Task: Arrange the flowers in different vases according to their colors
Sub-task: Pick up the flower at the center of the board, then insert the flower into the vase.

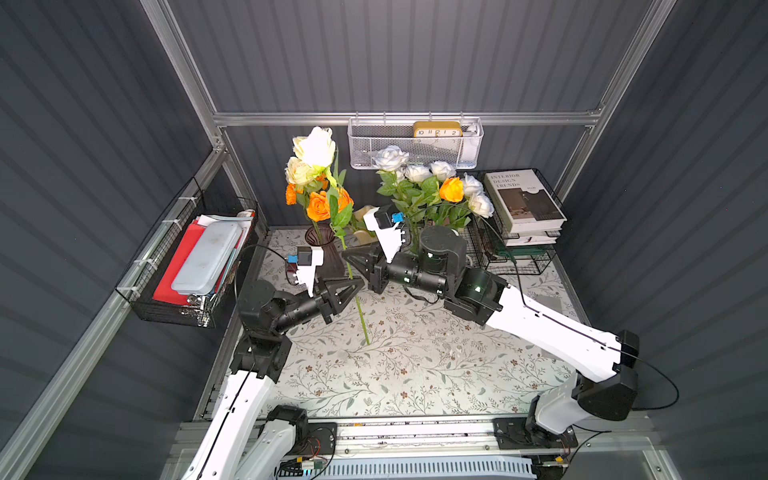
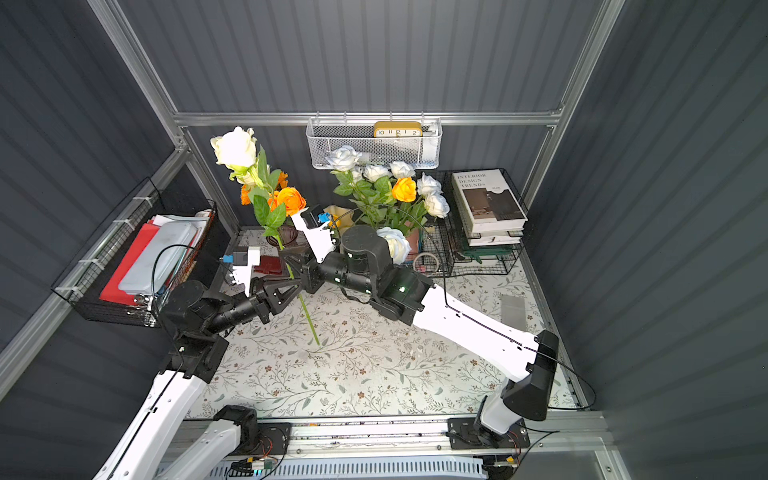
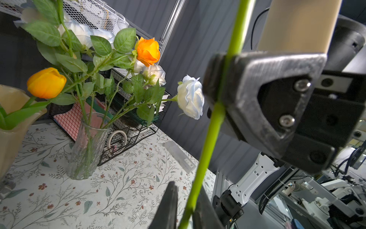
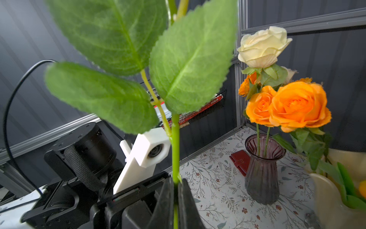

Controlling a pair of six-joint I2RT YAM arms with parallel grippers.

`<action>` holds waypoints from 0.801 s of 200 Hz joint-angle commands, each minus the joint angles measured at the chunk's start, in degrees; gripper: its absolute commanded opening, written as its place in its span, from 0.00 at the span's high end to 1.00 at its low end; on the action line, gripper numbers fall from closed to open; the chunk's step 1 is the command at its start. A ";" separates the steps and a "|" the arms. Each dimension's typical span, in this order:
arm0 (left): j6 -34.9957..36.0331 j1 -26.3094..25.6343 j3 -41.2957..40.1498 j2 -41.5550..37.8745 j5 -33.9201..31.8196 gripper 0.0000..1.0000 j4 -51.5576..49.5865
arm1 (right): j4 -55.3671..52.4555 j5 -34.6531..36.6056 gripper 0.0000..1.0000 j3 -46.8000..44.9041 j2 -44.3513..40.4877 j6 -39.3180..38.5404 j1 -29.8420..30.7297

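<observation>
A cream-white rose [image 1: 314, 147] on a long green stem [image 1: 358, 303] stands upright over the table, held by my right arm. My right gripper [image 4: 175, 182] is shut on the stem just below its leaves. My left gripper [image 3: 187, 191] is closing on the stem a little lower [image 2: 300, 286]. The ribbed purple vase [image 4: 263, 168] holds orange roses [image 4: 297, 105] and a cream rose [image 4: 261, 47]. The clear glass vase [image 3: 89, 146] holds white roses [image 1: 415, 172] and one orange rose [image 3: 148, 51]. The cream-yellow vase [image 3: 11, 123] holds a yellow-orange bloom [image 3: 46, 82].
A white mesh basket [image 1: 415, 156] with a clock hangs on the back wall. A black wire rack [image 1: 536, 262] with books stands at the back right. A wire basket [image 1: 166, 307] is fixed to the left wall. A red wallet [image 4: 239, 161] lies beside the purple vase.
</observation>
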 commanded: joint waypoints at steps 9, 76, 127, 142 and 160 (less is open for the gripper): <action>0.88 0.12 0.44 -0.41 -1.23 1.00 -0.34 | 2.68 -1.77 1.00 -1.99 -0.61 0.49 0.40; 11.34 0.12 11.13 0.80 -14.00 1.00 -13.65 | -2.77 5.96 0.26 -16.07 -14.43 -3.07 -0.27; 18.46 0.39 24.76 7.76 -45.27 1.00 -16.55 | -7.71 8.82 0.24 -30.71 -30.87 -1.41 -0.63; 20.66 0.47 25.73 9.79 -54.69 1.00 -12.15 | -8.90 12.70 0.24 -34.34 -34.39 -1.10 -0.73; 22.51 1.09 26.43 13.08 -59.57 1.00 -5.71 | -8.74 15.29 0.24 -38.05 -37.66 -0.50 -1.21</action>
